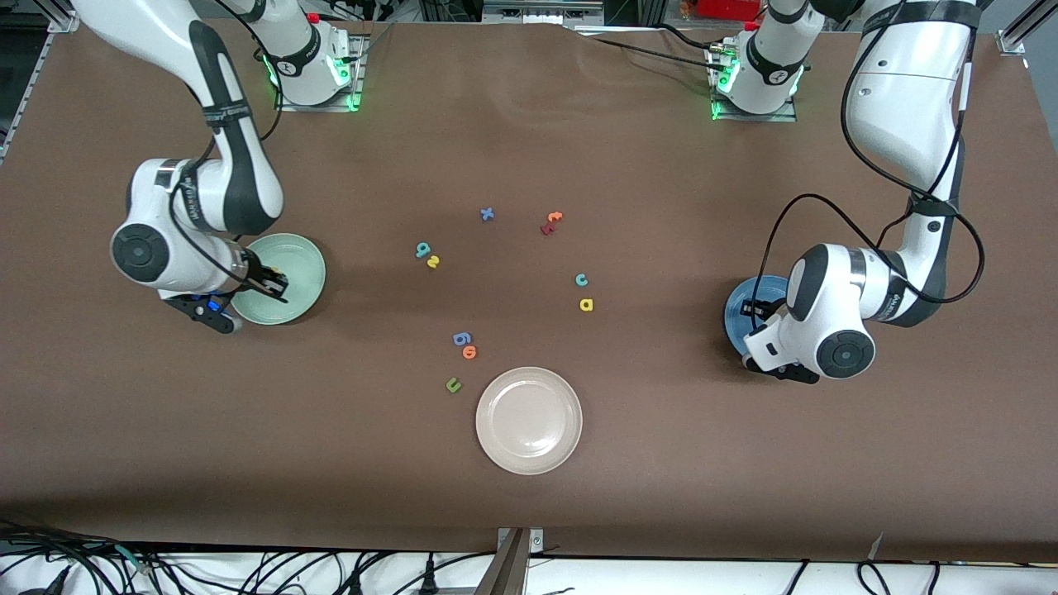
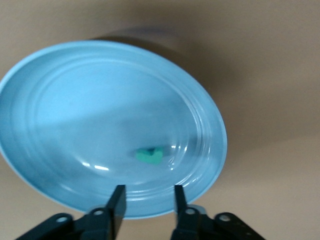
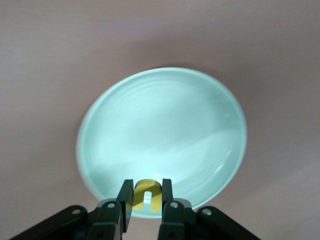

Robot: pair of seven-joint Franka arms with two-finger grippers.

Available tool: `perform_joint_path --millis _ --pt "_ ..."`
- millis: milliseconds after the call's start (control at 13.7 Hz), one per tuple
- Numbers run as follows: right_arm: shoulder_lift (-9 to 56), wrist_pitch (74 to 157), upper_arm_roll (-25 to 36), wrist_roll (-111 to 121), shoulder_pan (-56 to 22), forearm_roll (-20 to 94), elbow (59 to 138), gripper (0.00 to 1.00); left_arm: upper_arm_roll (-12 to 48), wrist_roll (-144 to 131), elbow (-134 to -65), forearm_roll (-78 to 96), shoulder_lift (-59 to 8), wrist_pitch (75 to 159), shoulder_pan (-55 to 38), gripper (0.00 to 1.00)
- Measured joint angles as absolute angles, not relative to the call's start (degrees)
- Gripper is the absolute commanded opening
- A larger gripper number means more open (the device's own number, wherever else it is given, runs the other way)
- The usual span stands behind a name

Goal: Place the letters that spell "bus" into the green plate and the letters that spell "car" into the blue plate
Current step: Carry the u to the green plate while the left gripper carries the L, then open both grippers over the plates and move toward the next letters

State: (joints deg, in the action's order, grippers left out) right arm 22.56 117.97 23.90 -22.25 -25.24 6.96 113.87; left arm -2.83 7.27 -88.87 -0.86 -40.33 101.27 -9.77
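My right end effector (image 3: pixel 146 196) pinches the yellow "u" (image 3: pixel 148 193) over the green plate (image 3: pixel 165 130), while my left end effector (image 2: pixel 148 202) hangs spread over the blue plate (image 2: pixel 75 125), where a teal letter (image 2: pixel 149 156) lies.

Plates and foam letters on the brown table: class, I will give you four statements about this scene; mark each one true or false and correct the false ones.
1. The right gripper holds a yellow u over the green plate. True.
2. A teal letter lies in the blue plate. True.
3. The beige-white plate holds an orange letter. False: nothing lies in it.
4. The left gripper grips a letter. False: its open fingers hold nothing.
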Motion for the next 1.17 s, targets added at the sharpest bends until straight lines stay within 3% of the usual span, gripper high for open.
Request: perform_joint_path --millis 219,364,583,656,1166 --pt "25.8 119.8 24.2 -14.1 -22.0 7.0 114.3 0.12 -2.5 9.1 -88.0 -0.4 -39.9 101.3 -9.0 1.0" --pt "28.3 122.1 24.2 -12.2 -21.1 7.0 114.3 0.38 -1.6 6.4 -87.7 4.1 -39.5 101.3 -9.3 1.0" --pt "29.7 123.2 24.0 -12.0 -21.3 7.0 114.3 0.88 -0.5 -1.9 -87.1 8.9 -39.5 104.5 -13.1 1.0" --pt "29.7 123.2 24.0 -12.0 -21.3 7.0 114.2 0.99 -0.4 -4.4 -87.1 10.7 -39.5 107.0 -14.8 1.0" --pt "24.6 117.6 23.4 -20.8 -25.0 7.1 112.2 1.0 -0.1 -20.9 -87.2 13.6 -42.3 124.5 -25.9 1.0"
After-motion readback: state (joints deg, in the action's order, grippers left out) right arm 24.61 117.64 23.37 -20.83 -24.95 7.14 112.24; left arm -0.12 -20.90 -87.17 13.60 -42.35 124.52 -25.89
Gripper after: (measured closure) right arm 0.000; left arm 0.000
